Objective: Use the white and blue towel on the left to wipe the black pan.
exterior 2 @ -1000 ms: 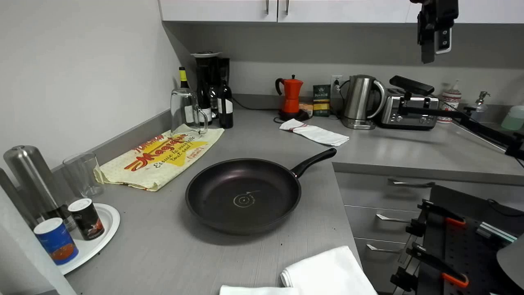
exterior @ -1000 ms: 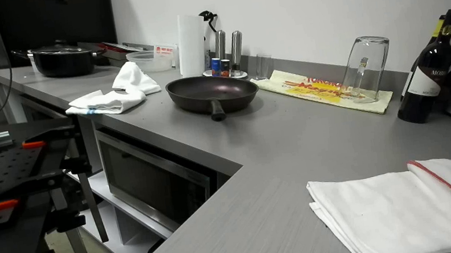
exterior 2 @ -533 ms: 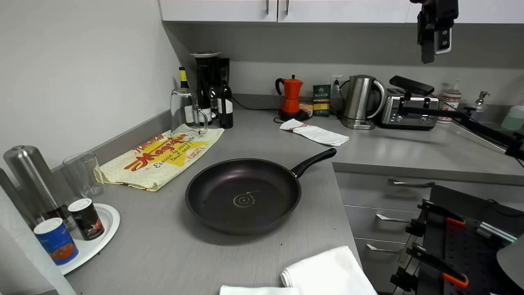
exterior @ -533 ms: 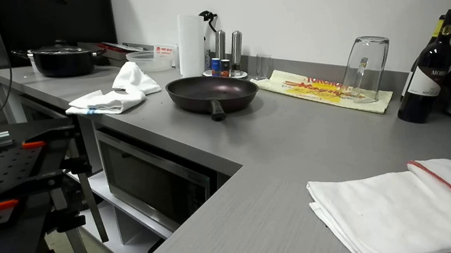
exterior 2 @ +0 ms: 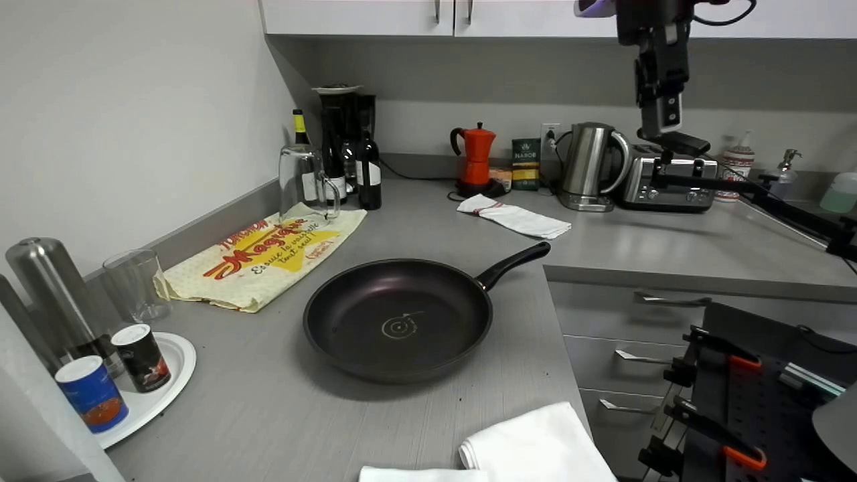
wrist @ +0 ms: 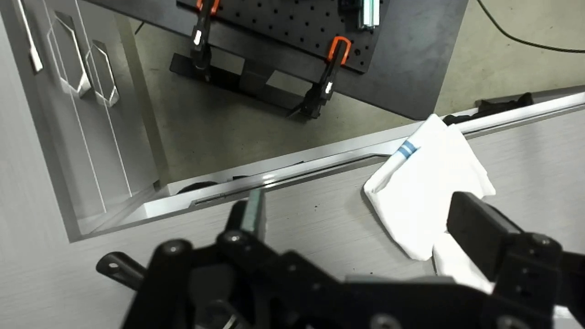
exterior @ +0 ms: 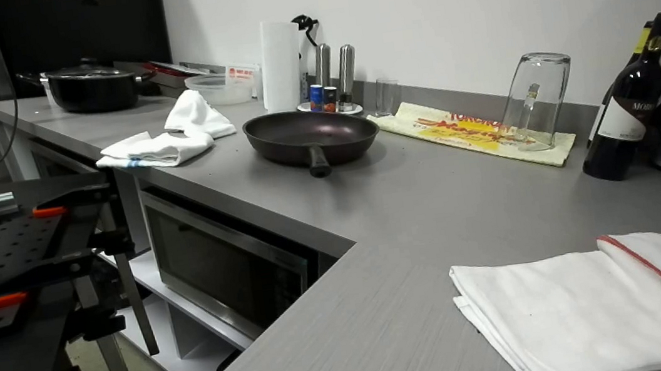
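The white towel with blue stripes [exterior: 159,150] lies folded and bunched on the counter near its edge. It also shows in an exterior view [exterior 2: 539,445], cut off by the bottom edge, and in the wrist view [wrist: 420,192]. The black pan [exterior 2: 398,314] rests on the counter beside the towel, also seen in an exterior view [exterior: 312,140]. Only its handle [wrist: 119,268] shows clearly in the wrist view; my gripper hides the rest. My gripper [wrist: 358,201] is open and empty, its fingers wide apart. It hangs high in the air in an exterior view [exterior 2: 659,124].
A yellow printed cloth [exterior 2: 261,258] with an upturned glass mug [exterior 2: 304,181] lies along the wall. A white plate [exterior 2: 177,365] with shakers and a paper towel roll [exterior: 281,65] stand behind the pan. A red-striped white towel [exterior: 597,304] and bottles [exterior: 629,104] are farther along the counter.
My gripper has moved down and to the left in an exterior view, so more of it shows. The towel and pan have not moved.
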